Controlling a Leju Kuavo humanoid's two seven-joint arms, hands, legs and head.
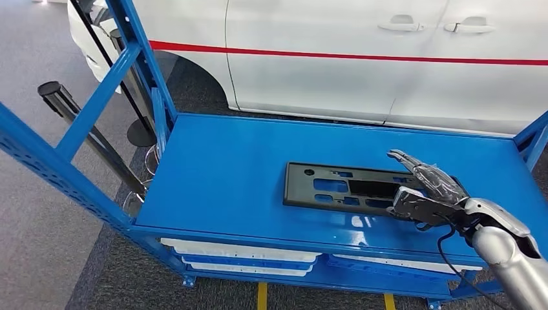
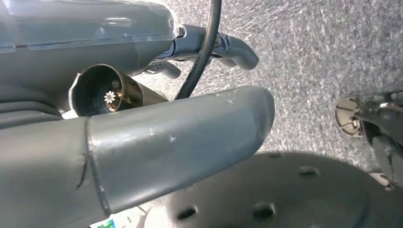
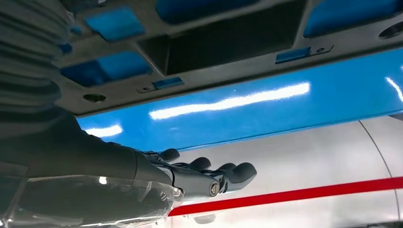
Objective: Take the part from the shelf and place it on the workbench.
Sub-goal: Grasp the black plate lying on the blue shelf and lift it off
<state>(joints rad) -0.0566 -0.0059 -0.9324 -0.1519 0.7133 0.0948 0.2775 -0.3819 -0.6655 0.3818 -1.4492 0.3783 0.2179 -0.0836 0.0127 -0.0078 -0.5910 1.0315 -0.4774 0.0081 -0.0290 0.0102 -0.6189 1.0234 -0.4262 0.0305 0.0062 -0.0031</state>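
Note:
A flat black plastic part (image 1: 336, 187) with several cut-outs lies on the blue shelf top (image 1: 220, 168), right of centre. My right hand (image 1: 430, 190) is at the part's right end, its fingers stretched out above the panel and its thumb by the near edge. In the right wrist view the part (image 3: 214, 52) lies on the glossy blue shelf (image 3: 266, 109), and my right hand (image 3: 190, 178) has straight fingers that are apart from the part and hold nothing. My left hand (image 2: 180, 128) hangs over grey carpet and holds nothing.
A white car (image 1: 388, 58) with a red stripe stands close behind the shelf. Blue posts (image 1: 139, 51) rise at the shelf's left end and another at the right edge (image 1: 533, 139). White trays (image 1: 239, 252) sit on the lower level. A black stanchion (image 1: 58, 97) leans at the left.

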